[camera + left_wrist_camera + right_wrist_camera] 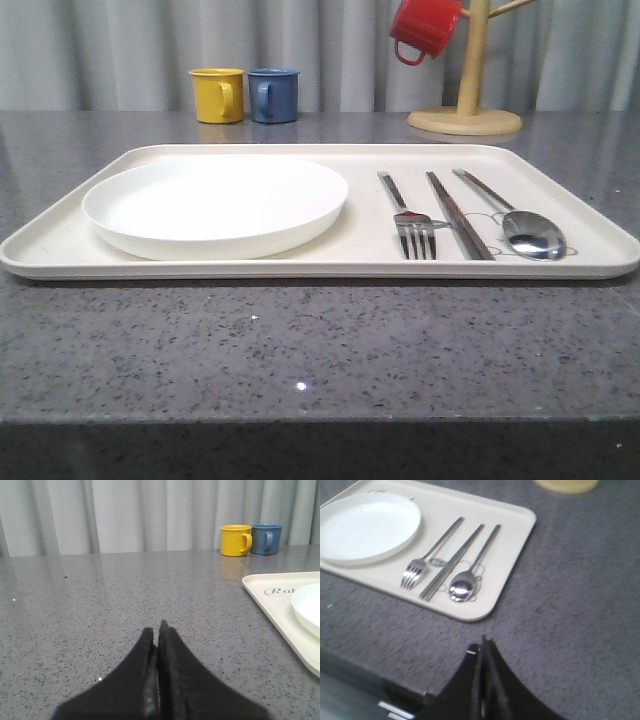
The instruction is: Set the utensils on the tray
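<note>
The cream tray point(560, 268) lies across the grey table. On its right half rest three silver utensils side by side: a fork point(412, 226), a flat stick-like piece point(458, 216) and a spoon point(530, 233). The right wrist view has the same fork point(418, 569), stick point(451, 563) and spoon point(464, 586) on the tray point(512, 540). My right gripper point(482, 645) is shut and empty, above bare table off the tray's near right corner. My left gripper point(156, 630) is shut and empty, low over the table left of the tray point(272, 600).
A round white plate point(215, 205) fills the tray's left half. A yellow mug point(218, 95) and a blue mug point(273, 95) stand at the back. At the back right a wooden mug tree point(468, 100) holds a red mug point(424, 28). The table's front edge point(320, 425) is close.
</note>
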### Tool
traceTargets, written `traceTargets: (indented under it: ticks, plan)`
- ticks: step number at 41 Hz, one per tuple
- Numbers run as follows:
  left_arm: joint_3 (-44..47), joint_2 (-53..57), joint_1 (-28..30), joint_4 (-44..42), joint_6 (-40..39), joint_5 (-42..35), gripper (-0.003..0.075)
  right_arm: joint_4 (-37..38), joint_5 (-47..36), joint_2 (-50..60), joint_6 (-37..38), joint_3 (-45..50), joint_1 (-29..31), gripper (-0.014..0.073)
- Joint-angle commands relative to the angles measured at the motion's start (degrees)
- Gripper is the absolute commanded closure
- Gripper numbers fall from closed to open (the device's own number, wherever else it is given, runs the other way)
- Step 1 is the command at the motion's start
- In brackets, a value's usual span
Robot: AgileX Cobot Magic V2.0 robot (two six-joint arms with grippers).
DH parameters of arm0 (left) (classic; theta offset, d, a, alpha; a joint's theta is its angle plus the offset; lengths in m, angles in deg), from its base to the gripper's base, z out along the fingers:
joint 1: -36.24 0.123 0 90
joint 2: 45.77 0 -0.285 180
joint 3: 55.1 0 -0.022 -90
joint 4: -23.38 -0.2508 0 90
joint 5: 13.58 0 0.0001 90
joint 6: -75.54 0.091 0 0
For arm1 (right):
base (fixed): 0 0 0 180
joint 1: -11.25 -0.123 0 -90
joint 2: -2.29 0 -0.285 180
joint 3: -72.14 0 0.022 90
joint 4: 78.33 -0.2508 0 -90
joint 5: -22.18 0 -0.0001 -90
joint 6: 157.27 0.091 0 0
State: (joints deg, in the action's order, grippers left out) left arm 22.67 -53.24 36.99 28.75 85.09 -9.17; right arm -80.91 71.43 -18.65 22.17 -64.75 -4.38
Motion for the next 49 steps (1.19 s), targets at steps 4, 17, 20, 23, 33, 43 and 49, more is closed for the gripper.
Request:
traceTargets:
  ticks: [4,17,20,23,33,43,49]
  plan:
    - [-0.1,1.4,-0.5,0.5,-0.6,-5.1,0.0738,-1.5,-23.0,6.5,-0.6,11.5,7.3,0.0715]
    - [-0.1,1.4,-0.5,0.5,-0.6,-5.1,0.0738,-4.9,-53.6,14.7,-0.6,35.0,12.0,0.0715]
    - [-0.1,1.4,-0.5,0.5,-0.6,-5.1,0.0738,-4.9,-53.3,14.7,-0.6,35.5,12.6,0.0715]
    - [-0.1,1.4,-0.5,0.5,-0.6,-5.1,0.0738,-4.8,-53.6,14.7,-0.6,35.6,12.6,0.0715]
    - [-0.1,1.4,-0.5,0.5,-0.6,-5.1,0.0738,-4.8,-53.7,14.7,-0.6,35.6,12.6,0.0715]
    - [-0.1,1.4,-0.5,0.5,-0.6,-5.1,0.0738,-0.1,-54.3,14.7,4.1,35.6,13.4,0.0715]
    - [-0.1,1.4,-0.5,0.5,-0.6,-5.1,0.0738,4.0,-54.4,14.7,9.6,35.6,14.0,0.0715]
